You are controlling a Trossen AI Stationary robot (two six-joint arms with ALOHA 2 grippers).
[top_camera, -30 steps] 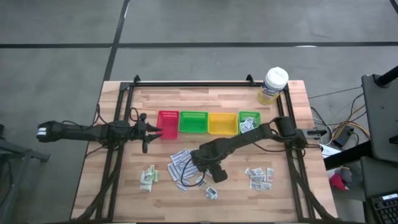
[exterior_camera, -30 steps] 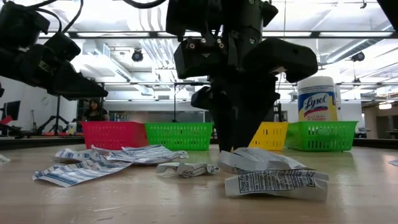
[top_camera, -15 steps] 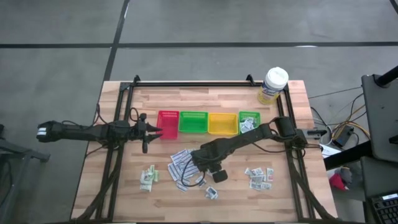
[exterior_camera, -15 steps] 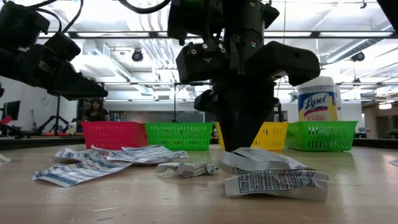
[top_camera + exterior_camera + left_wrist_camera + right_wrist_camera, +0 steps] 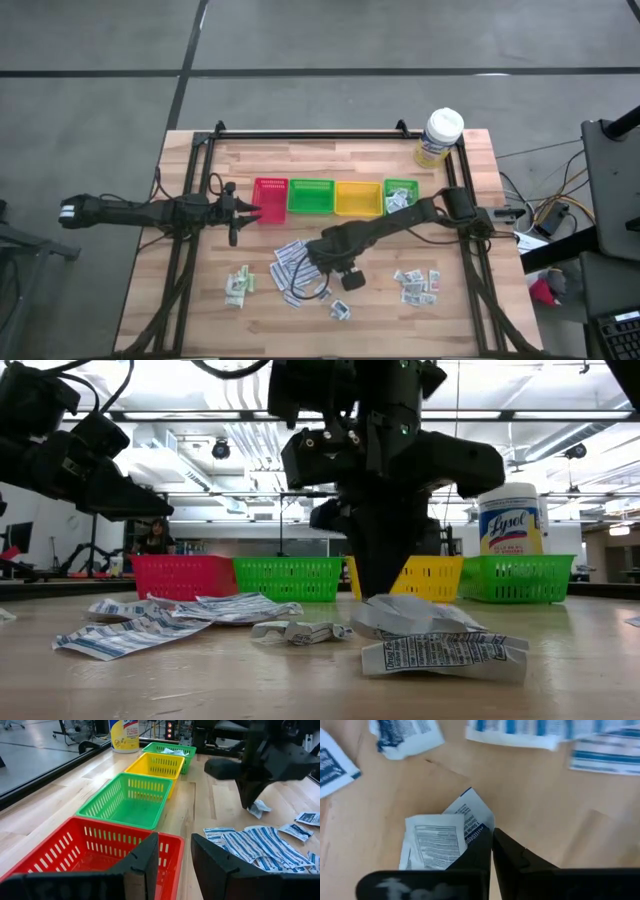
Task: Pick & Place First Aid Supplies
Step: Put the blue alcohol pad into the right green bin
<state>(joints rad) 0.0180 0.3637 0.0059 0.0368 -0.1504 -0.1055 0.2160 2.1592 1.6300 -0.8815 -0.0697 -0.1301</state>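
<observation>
On the near part of the surface (image 5: 470,300), loose packets lie scattered: a printed sachet (image 5: 445,653) closest to the low camera, long strips (image 5: 291,268) toward the left, more packets (image 5: 415,284) toward the right. Just behind the sachet, the right claw (image 5: 490,845) stands pressed down at mid-surface, its fingers shut together on the corner of a small folded packet (image 5: 447,840), which seems to rest on the wood. Farther back, four trays sit in a row, red (image 5: 270,196), green (image 5: 311,195), yellow (image 5: 358,197) and a smaller green tray (image 5: 401,194) already holding a few packets, with a tub (image 5: 441,136) at the far corner. The left claw (image 5: 172,862) waits by the red tray, fingers parted and empty. The grip catches only an edge, so the packet could slip free or tear on the lift; a low swing toward the trays might also drag neighbouring strips along.
</observation>
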